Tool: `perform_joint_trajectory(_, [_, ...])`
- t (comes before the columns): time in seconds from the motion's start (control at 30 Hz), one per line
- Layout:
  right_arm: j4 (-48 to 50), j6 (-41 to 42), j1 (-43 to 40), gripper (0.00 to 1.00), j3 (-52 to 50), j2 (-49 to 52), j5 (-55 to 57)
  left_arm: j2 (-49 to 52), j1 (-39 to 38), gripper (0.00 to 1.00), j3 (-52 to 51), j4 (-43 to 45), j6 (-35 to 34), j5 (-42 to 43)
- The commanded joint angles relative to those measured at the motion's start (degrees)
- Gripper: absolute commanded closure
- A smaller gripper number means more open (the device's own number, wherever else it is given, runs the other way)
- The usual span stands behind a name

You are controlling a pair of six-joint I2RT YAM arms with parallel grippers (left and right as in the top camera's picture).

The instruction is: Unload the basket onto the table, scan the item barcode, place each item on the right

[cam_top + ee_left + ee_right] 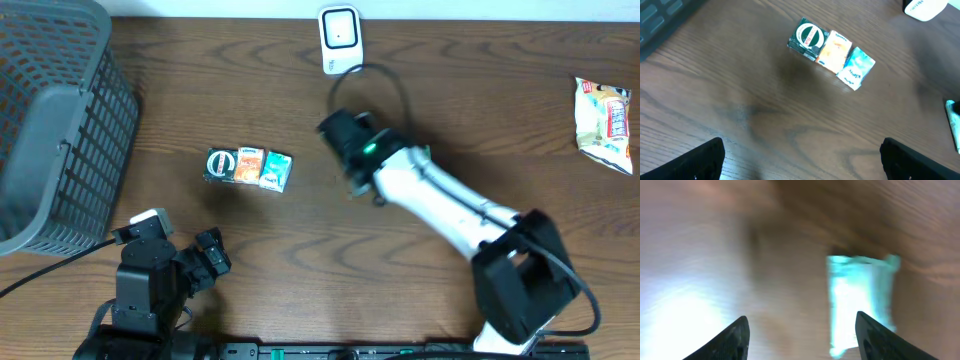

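The item shows as a blurred teal packet (860, 300) lying on the wood in the right wrist view, just ahead of my right finger; no barcode can be made out. My right gripper (802, 335) is open with nothing between its fingers. From overhead it (340, 132) hovers below the white scanner (339, 38) at the table's far edge, and the arm hides the packet. A teal edge (954, 120) peeks in at the right of the left wrist view. My left gripper (801, 162) stands wide open over bare wood near the front left.
A three-packet strip, green, orange and blue (247, 167), lies left of centre. A grey mesh basket (55, 120) fills the far left. A snack bag (603, 123) lies at the right edge.
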Motion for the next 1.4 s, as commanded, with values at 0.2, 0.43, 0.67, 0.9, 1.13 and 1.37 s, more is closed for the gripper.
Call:
perform_joint_trajectory(0.2, [0.28,-14.43,-23.54,0.23,0.74,-1.22,-38.58,-0.26,0.13,0.02,0.11,0.02,0.11,-0.15])
perform_joint_trajectory(0.43, [-0.02,-21.38,-33.66,0.17,-0.79,-1.20,-50.25,-0.26,0.13,0.02,0.11,0.02,0.11,-0.15])
perform_joint_trajectory(0.67, [5.40,-21.29,-34.69,0.31,-7.98,-1.20,-50.23,-0.26,0.13,0.02,0.11,0.02,0.11,-0.15])
perform_joint_trajectory(0.9, [10.56,-21.09,-34.49,0.43,-14.12,-1.20,-50.49,-0.26,0.11,0.02,0.11,0.02,0.11,-0.15])
perform_joint_trajectory(1.13, [11.98,-20.65,-34.49,0.88,-15.34,-1.20,-54.07,-0.26,0.13,0.02,0.11,0.02,0.11,-0.15])
perform_joint_trajectory(1.37, [11.98,-16.35,-34.16,0.99,-13.20,-1.33,-55.80,-0.26,0.13,0.02,0.11,0.02,0.11,-0.15])
